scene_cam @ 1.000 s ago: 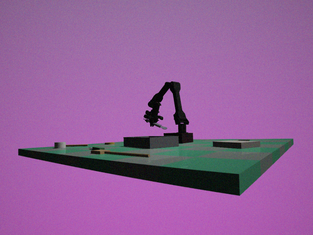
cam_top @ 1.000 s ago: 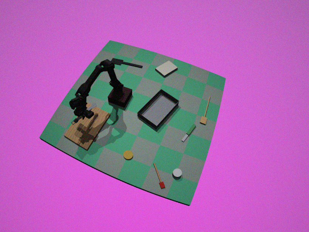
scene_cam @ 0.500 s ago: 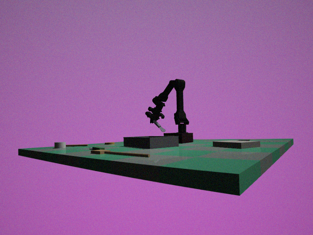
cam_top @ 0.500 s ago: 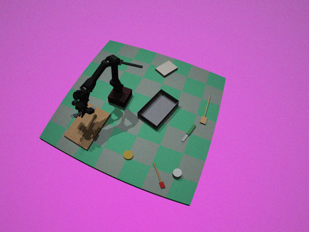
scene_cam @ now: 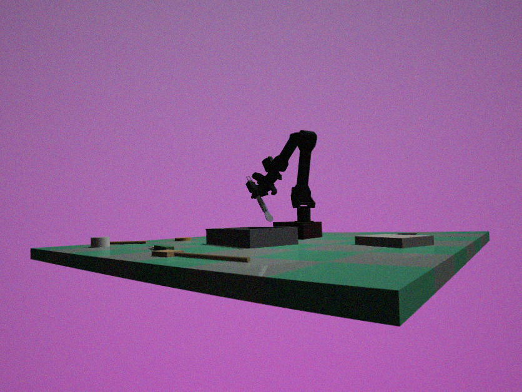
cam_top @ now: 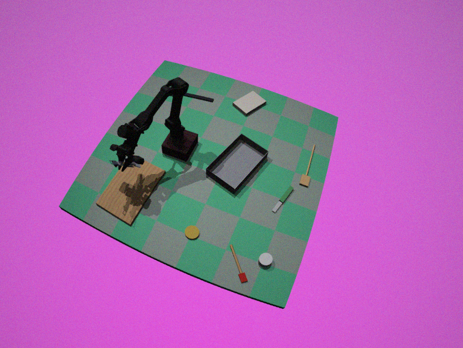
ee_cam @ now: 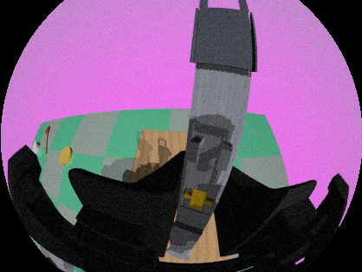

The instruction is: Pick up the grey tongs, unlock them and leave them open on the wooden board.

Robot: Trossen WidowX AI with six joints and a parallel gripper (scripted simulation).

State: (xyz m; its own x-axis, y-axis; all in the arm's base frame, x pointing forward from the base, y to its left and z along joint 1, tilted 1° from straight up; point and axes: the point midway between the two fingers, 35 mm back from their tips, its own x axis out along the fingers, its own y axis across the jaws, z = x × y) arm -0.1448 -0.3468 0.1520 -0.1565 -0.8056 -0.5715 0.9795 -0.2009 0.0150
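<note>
Gripper (scene_cam: pixel 258 195) clamped on grey tongs (scene_cam: pixel 263 206), tips tilted steeply downward, held aloft at frame centre, wooden board (cam_top: pixel 130 190) below, roasting tin (cam_top: pixel 237 163) centre-right.

The mat (cam_top: pixel 239 217) is a checkerboard of green and grey squares against a plain magenta backdrop. The arm (cam_top: pixel 149 112) is black on a dark maroon base (cam_top: pixel 179 146). The board (cam_top: pixel 112 200) is tan wood with fine grain lines. The tin (cam_top: pixel 216 170) has black walls and a grey floor. The tongs (ee_cam: pixel 216 122) are grey with a yellow patch. 1 disc (cam_top: pixel 191 232) is yellow, 1 cup (cam_top: pixel 265 259) white.
</note>
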